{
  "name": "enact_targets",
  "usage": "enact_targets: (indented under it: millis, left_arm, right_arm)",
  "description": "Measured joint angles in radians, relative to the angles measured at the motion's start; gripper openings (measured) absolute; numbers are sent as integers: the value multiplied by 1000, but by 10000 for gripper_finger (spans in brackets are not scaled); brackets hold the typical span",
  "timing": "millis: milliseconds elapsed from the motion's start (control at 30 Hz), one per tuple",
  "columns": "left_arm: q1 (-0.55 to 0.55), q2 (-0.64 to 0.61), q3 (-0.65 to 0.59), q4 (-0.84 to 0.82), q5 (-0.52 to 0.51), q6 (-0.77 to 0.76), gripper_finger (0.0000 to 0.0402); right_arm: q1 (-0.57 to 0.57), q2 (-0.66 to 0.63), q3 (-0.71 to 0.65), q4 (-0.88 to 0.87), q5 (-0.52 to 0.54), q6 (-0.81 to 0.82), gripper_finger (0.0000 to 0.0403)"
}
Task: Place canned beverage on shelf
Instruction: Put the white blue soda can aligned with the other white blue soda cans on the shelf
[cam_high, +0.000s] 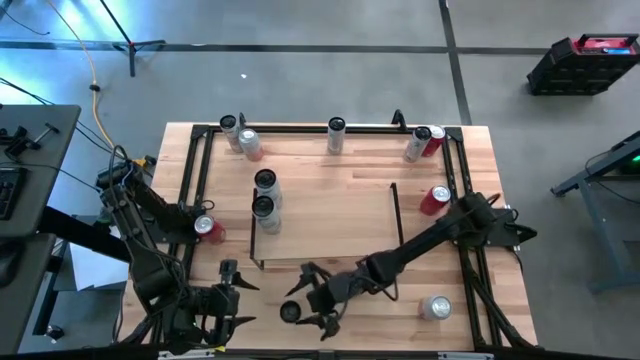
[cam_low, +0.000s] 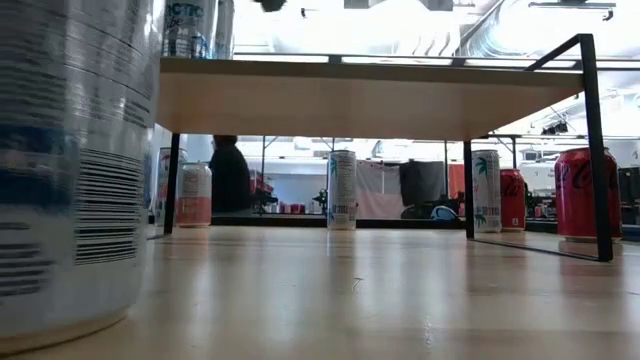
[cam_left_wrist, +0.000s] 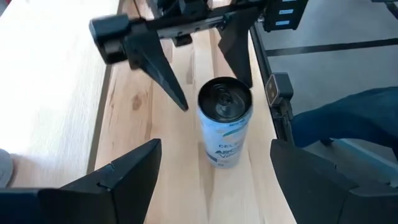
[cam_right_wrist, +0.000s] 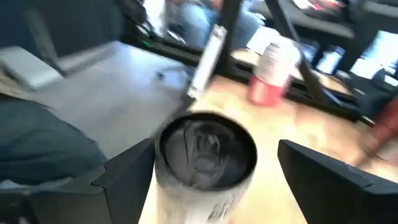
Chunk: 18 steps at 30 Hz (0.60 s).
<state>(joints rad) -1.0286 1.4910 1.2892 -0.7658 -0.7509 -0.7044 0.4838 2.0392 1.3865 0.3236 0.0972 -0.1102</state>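
Your right gripper (cam_high: 308, 305) stands spread around the black-topped can (cam_high: 290, 312) in front of the shelf (cam_high: 325, 215), not yet clamped. Centre the can between the fingers, close mid-body, and lift straight so it stays upright. Your left gripper (cam_high: 228, 290) waits released just beside it, near the shelf's front-left corner.

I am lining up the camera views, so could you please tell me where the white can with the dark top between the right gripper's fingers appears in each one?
High view: white can near the front table edge, at the right gripper.
Low view: most likely the huge can at the left edge.
Left wrist view: centre, upright.
Right wrist view: lower centre, between the open fingers.
Shared landmark: the shelf, also overhead in the low view.
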Motion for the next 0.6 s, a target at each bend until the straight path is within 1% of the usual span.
enact_targets:
  millis: [267,533,600]
  left_arm:
    - [0,0,0,0,0,0,291]
    - [0,-1,0,-1,6,-1,291]
    - [0,-1,0,-5,6,-1,291]
  right_arm:
    - [60,-12,0,-71,187,0,323]
    - [63,-42,0,-156,320,31,323]
    - [63,-61,0,-197,382,31,323]
